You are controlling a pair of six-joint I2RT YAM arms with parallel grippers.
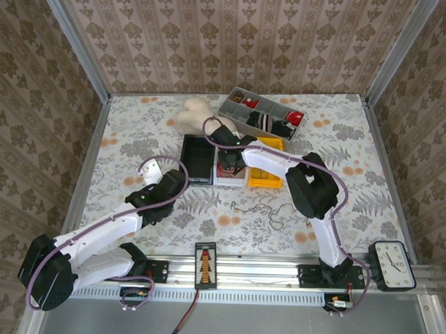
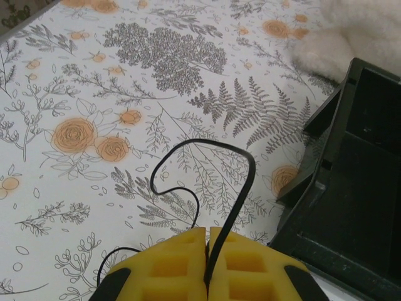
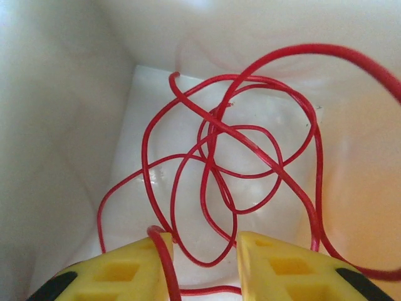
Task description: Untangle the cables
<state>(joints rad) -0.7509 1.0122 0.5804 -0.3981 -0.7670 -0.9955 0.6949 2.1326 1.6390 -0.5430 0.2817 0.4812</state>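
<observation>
Left tool [image 2: 207, 251] pinching black cable [image 2: 250, 172] | right tool [image 3: 203, 257] parted, red cable [image 3: 212, 147] in bin [image 3: 62, 125]

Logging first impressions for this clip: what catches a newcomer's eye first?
A red cable lies looped in a white bin, below the open right gripper. The left gripper is shut on a black cable that arches over the floral table, beside a black tray.
</observation>
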